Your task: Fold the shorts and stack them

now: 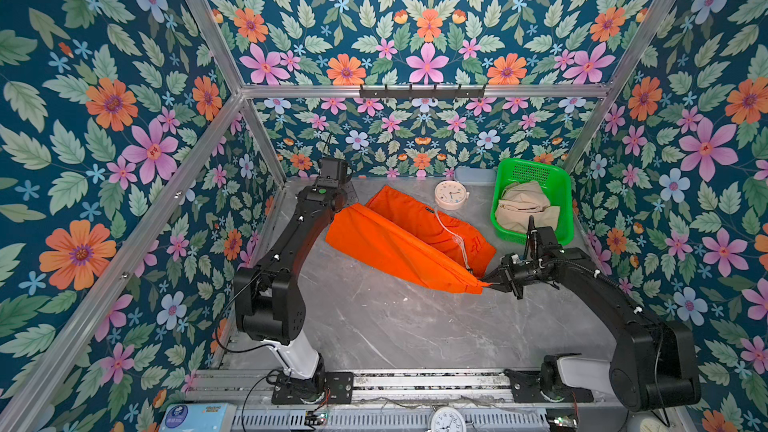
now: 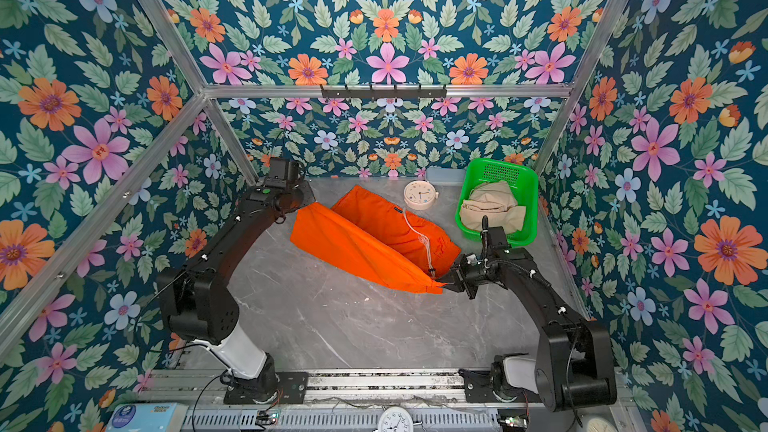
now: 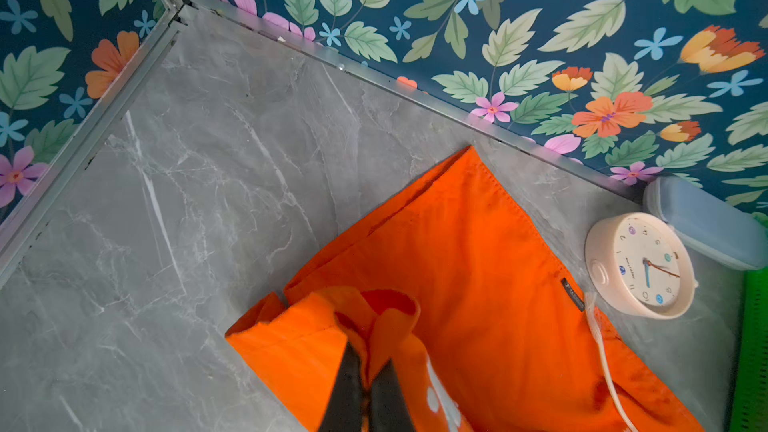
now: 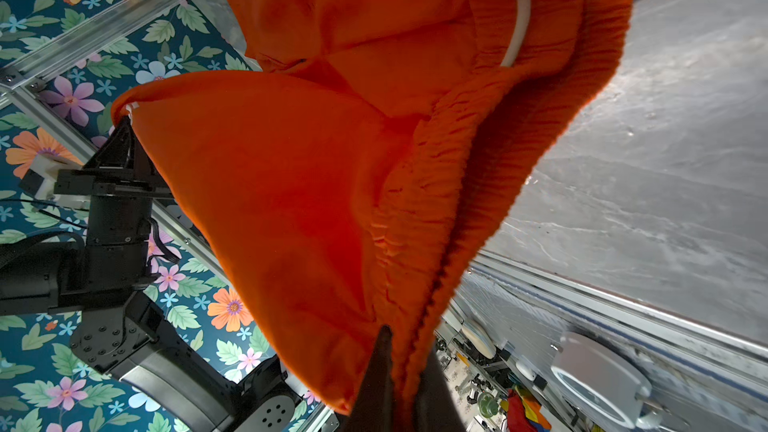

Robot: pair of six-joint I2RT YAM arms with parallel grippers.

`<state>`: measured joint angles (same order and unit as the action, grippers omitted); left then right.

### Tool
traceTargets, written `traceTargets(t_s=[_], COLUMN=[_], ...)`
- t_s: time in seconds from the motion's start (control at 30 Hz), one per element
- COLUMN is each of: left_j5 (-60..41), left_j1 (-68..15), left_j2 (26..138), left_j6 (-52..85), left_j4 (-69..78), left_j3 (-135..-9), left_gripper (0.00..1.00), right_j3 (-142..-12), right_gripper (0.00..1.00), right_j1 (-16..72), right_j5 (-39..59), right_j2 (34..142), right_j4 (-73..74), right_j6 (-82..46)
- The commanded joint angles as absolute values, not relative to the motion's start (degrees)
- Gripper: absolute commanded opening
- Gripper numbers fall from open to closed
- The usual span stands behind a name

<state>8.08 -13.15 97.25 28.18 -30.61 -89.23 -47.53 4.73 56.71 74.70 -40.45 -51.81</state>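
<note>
Green basket [image 1: 532,169] holds beige shorts [image 1: 524,207]; left claw [image 3: 370,354], right claw [image 1: 489,282] each clamped on orange shorts [image 1: 395,243].

Robotics lab booth: aluminium frame [image 1: 291,90], floral wall panels [image 1: 428,14], marbled grey counter [image 1: 395,326], left arm [image 1: 291,238] and right arm [image 1: 602,284] on a base rail [image 1: 428,381].

Colour notes
Orange shorts [image 1: 399,243], white drawstring [image 1: 446,226], at black R claw [image 1: 487,284]; beige shorts [image 1: 523,205], green basket [image 1: 532,170] behind claw; grey marbled table [image 1: 374,326]; teal floral walls [image 1: 415,35].
</note>
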Motion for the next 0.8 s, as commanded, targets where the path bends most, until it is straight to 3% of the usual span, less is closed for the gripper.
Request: traceTargets(t_s=[0.0,0.77], left_j5=[11.95,11.92], left_j1=[-13.04,-14.52], left_j2=[99.10,94.01], left_j6=[27.16,25.40], left_j4=[-26.81,-22.02], left_j3=[-91.23,-91.10], left_gripper=[0.00,0.00], right_j3=[-48.68,-51.28], right_gripper=[0.02,0.01], right_j1=[4.23,3.78], right_j5=[58.07,58.63], right_j2=[76.73,79.28], right_j4=[-43.95,-44.36], right_j6=[-48.20,-47.81])
